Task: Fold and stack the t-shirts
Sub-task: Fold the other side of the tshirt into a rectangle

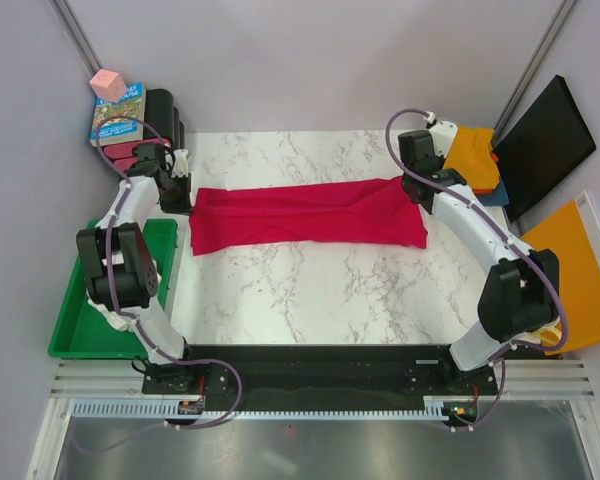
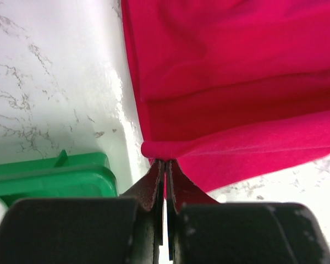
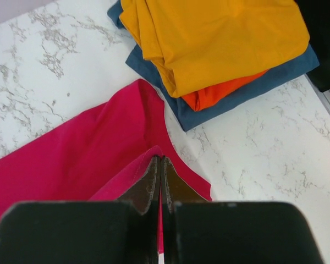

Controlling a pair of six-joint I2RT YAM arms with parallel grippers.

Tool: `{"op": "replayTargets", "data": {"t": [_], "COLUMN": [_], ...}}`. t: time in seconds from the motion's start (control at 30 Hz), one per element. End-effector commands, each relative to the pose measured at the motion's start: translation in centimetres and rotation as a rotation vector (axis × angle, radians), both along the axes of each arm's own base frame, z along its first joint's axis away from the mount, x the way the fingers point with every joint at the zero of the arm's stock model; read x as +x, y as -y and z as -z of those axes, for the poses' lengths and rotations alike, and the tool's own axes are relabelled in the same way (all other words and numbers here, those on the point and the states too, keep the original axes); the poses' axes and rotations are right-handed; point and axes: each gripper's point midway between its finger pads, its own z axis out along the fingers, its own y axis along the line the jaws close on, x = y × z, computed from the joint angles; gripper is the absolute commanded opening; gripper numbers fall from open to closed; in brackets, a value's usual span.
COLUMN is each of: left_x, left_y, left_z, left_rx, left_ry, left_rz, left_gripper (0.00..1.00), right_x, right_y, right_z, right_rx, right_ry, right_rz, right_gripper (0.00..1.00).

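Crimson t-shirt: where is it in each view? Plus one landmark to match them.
Top external: crimson t-shirt lies as a long band across the table's middle, running side to side.
Left wrist: fills the upper right, its edge pinched in the left end effector.
Right wrist: lower left, its corner pinched in the right end effector.
Shared landmark: the white marble tabletop under it.
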Motion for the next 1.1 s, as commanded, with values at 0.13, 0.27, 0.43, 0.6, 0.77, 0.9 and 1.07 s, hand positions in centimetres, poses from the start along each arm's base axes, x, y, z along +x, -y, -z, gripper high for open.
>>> {"op": "replayTargets", "data": {"t": [0.13, 0.27, 0.43, 0.6, 0.77, 0.9, 1.07], "left_x": [-3.1, -6.2, -10.2, -12.5, -14.5, -16.0, -16.2], "left_y": [1.8, 2.1, 2.5, 2.6, 2.5, 2.1, 1.5], "left_z": [-11.9, -10.7, -10.5, -9.6, -9.4, -8.7, -8.9], "left_rx": [-0.016, -0.001, 0.018, 0.025, 0.053, 0.087, 0.081], "left_ry": [0.309, 0.262, 0.272, 0.247, 0.241, 0.240, 0.240], "left_rz": [0.046, 0.083, 0.100, 0.106, 0.113, 0.107, 0.078], "left_gripper": [0.02, 0.02, 0.02, 0.02, 0.02, 0.02, 0.02], "right_x": [-5.6, -9.8, -13.5, -15.6, -17.2, -18.8, -19.5], "right_y": [1.2, 1.6, 3.3, 4.2, 4.7, 5.7, 5.9], "right_z": [-7.7, -5.8, -5.7, -6.5, -7.0, -6.9, -6.1], "right_rx": [0.076, 0.087, 0.071, 0.060, 0.069, 0.045, 0.057], "right_ry": [0.197, 0.153, 0.152, 0.156, 0.176, 0.170, 0.165], "right_rz": [-0.026, -0.032, -0.004, 0.002, 0.005, 0.028, 0.041], "right_gripper": [0.00, 0.00, 0.00, 0.00, 0.00, 0.00, 0.00]}}
